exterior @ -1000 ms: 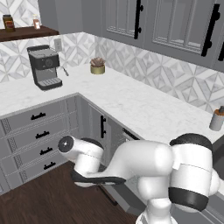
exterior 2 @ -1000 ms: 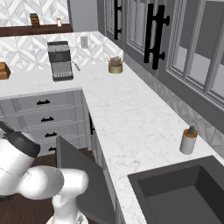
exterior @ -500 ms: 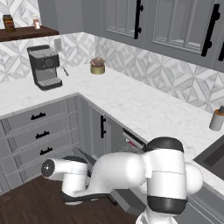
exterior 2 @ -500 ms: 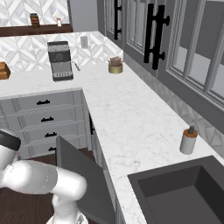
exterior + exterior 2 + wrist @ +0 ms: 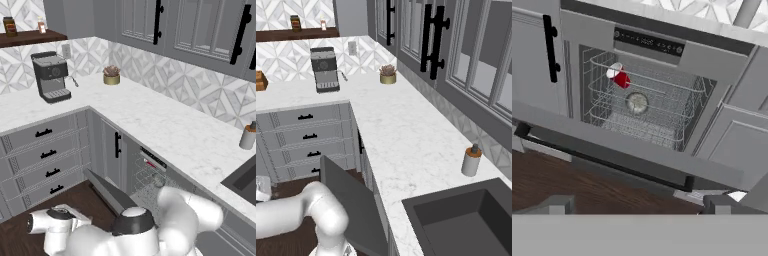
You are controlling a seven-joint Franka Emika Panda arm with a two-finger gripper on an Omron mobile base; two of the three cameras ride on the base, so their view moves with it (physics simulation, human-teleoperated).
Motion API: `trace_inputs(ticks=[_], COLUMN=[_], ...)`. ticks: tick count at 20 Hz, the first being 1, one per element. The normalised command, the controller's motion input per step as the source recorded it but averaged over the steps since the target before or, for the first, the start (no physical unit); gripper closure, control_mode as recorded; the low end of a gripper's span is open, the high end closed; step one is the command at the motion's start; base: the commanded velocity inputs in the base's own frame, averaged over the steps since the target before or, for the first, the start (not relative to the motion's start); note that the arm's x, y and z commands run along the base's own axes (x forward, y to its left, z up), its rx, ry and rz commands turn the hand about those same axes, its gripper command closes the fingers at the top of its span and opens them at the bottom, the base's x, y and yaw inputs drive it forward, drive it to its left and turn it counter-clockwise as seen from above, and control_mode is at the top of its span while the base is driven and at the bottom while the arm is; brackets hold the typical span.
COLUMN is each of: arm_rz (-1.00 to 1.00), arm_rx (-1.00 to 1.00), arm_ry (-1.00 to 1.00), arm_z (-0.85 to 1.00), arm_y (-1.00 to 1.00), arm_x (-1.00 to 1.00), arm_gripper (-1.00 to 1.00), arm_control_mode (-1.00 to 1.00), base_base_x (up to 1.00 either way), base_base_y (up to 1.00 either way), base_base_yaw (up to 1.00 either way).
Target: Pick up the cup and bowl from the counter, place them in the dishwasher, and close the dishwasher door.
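The dishwasher (image 5: 662, 55) stands open under the counter (image 5: 165, 125). Inside its wire rack (image 5: 677, 125) the red cup (image 5: 619, 77) lies on its side at the upper left. The grey bowl (image 5: 637, 103) sits just below and to the right of it. The dishwasher door (image 5: 627, 150) hangs partway down, tilted, with its black bar handle (image 5: 607, 161) along the near edge. My gripper (image 5: 639, 207) is low in front of the door, apart from it, open with nothing between its fingertips (image 5: 559, 204). The door (image 5: 107, 187) and rack (image 5: 150, 175) are in the left base view too.
A coffee machine (image 5: 50, 75) and a potted plant (image 5: 111, 75) stand at the back of the counter. A soap dispenser (image 5: 247, 136) stands beside the dark sink (image 5: 466, 220). Grey drawers (image 5: 45, 150) and a cabinet door with a black handle (image 5: 549, 47) flank the dishwasher. Dark wood floor (image 5: 562, 185) lies below.
The arm has swung down and to the left, bringing the hand low over the floor in front of the tilted door. The jaws stayed open. Nothing else moved.
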Motion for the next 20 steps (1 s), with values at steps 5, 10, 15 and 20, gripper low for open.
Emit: trace_inputs(ticks=[5,10,15,20], arm_rz=[-0.14,-0.16,-0.03,0.05], arm_rx=[-0.13,-0.14,-0.15,-0.03], arm_ry=[-0.01,-0.01,-0.03,-0.06], arm_z=[-0.22,-0.70,-0.87,-0.47], arm_y=[0.15,-0.23,-0.34,0.00], arm_x=[0.02,0.00,0.05,0.43], arm_gripper=[-1.00,-1.00,-1.00,-1.00], arm_control_mode=[-1.00,-1.00,-1.00,-1.00], base_base_x=[0.00,0.00,0.00,0.00], base_base_y=[0.00,0.00,0.00,0.00], base_base_yaw=[0.00,0.00,0.00,0.00])
